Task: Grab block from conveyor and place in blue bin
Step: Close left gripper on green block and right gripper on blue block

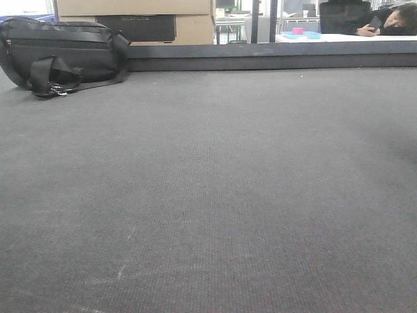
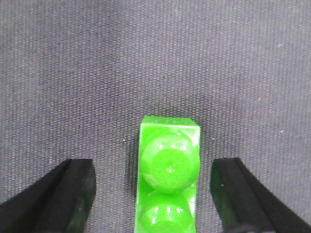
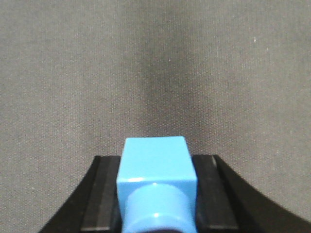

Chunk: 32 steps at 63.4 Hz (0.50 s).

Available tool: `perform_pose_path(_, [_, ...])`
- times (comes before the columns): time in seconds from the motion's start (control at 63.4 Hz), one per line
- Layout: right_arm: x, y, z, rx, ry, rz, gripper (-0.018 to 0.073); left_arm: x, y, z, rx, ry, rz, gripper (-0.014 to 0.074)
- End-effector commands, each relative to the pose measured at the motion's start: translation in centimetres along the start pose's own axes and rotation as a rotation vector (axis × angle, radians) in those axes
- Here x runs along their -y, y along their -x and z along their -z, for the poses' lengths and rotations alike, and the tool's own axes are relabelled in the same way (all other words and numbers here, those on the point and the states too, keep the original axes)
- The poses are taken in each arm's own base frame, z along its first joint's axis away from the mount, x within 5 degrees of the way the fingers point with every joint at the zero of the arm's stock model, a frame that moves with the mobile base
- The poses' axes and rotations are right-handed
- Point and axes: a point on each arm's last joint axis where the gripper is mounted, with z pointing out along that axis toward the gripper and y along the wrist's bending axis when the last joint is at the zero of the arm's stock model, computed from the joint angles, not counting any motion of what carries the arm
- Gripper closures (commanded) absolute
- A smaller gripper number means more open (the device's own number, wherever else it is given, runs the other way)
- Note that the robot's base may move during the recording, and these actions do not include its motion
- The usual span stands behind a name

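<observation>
- Left gripper (image 2: pixel 153 170), left wrist view: the two black fingers (image 2: pixel 73 189) enter at 7 and 5 o'clock and stand wide apart, each clear of what lies between them.
- Green block (image 2: pixel 169 184), at 6 o'clock of the same view: it lies on the conveyor (image 2: pixel 155 73) in the gap between the fingers, a shade nearer the right-hand one. Two round studs face the camera. A strip of bare belt shows on either side of it.
- Right gripper (image 3: pixel 156 167), right wrist view: both black fingers (image 3: pixel 103 194) press against the side faces of a blue block (image 3: pixel 154 155), which is clamped between them at 6 o'clock. One round stud faces the camera.
- Beyond the blue block, from centre to 12 o'clock, only the grey woven belt is seen; whether the block touches it cannot be told.
- Front view: the conveyor fills the frame up to a dark rail (image 1: pixel 273 62) near 12 o'clock. Neither arm appears.
- A black bag (image 1: pixel 62 55) rests at 10 o'clock, with cardboard boxes (image 1: pixel 133 8) behind it.
</observation>
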Motion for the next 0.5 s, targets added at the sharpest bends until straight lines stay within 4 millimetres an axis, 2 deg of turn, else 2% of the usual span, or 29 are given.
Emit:
perform_pose_path(0.0, [0.1, 0.3, 0.4, 0.031, -0.001, -0.002, 0.0721, 0.2, -0.2, -0.8, -0.048, -0.007, -0.007, 0.0196])
perform_pose_path(0.126, [0.1, 0.3, 0.4, 0.031, -0.001, -0.002, 0.0721, 0.3, -0.2, -2.0, -0.090, -0.011, -0.008, 0.0196])
perform_pose_path(0.331, [0.1, 0.2, 0.4, 0.027, -0.001, -0.002, 0.0721, 0.2, 0.0, -2.0, -0.079, -0.007, -0.011, 0.0213])
perform_pose_path(0.379, [0.1, 0.2, 0.4, 0.027, -0.001, -0.002, 0.0721, 0.2, 0.0, -2.0, -0.079, -0.007, -0.011, 0.0248])
perform_pose_path(0.457, [0.1, 0.2, 0.4, 0.027, -0.001, -0.002, 0.0721, 0.2, 0.0, -2.0, -0.077, -0.008, -0.010, 0.0381])
perform_pose_path(0.489, [0.1, 0.2, 0.4, 0.027, -0.001, -0.002, 0.0721, 0.2, 0.0, -2.0, -0.077, -0.010, -0.008, 0.0463])
